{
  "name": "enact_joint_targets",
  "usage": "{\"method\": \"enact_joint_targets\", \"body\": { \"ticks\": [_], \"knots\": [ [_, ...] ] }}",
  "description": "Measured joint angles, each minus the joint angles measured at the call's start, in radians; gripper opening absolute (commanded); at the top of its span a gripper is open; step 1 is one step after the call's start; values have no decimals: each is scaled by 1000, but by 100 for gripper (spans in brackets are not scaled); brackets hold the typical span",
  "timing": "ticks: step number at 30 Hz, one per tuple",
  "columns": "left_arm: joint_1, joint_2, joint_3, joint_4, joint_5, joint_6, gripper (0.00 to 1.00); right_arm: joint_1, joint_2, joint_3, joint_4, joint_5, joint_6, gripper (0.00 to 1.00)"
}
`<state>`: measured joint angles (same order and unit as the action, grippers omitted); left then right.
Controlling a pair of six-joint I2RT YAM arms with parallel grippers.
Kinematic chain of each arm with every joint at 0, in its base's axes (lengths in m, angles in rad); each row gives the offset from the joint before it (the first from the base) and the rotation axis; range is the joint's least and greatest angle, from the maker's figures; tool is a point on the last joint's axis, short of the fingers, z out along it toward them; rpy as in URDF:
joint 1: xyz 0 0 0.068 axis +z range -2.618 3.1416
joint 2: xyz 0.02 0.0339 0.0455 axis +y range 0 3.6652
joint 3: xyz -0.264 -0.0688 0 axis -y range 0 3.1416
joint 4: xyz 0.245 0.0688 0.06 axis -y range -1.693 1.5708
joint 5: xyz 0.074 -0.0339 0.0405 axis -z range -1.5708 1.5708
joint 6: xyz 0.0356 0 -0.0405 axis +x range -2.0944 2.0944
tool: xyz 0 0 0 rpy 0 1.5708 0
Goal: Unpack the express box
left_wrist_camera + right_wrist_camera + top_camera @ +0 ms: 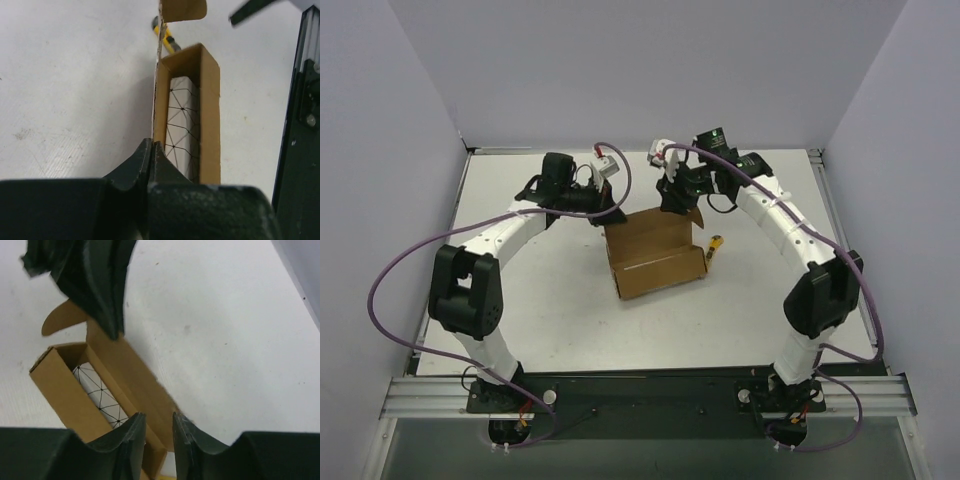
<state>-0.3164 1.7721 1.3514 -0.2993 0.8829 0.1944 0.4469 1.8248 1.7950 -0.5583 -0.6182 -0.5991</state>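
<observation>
No legible txt, nos., brand or logo in any view. Express box point(655, 255): the faces in view are plain brown card. White item inside it point(181, 125): black line mesh only, not lettering.
</observation>
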Motion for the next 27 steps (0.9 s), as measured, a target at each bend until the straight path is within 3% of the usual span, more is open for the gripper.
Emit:
{"method": "enact_joint_targets", "body": {
  "ticks": [5, 11, 19, 27],
  "knots": [
    [-6, -40, -18, 177, 27, -222, 0, 63, -124, -182, 13, -31, -173, 20],
    [7, -37, 3, 285, 89, -383, 0, 93, -117, -266, 9, -22, -320, 18],
    [24, 44, 22, 396, 194, -549, 0, 93, -12, -292, 20, 37, -496, 26],
    [42, 124, 7, 530, 254, -706, 0, 98, 38, -326, 37, 79, -655, 40]
  ]
}}
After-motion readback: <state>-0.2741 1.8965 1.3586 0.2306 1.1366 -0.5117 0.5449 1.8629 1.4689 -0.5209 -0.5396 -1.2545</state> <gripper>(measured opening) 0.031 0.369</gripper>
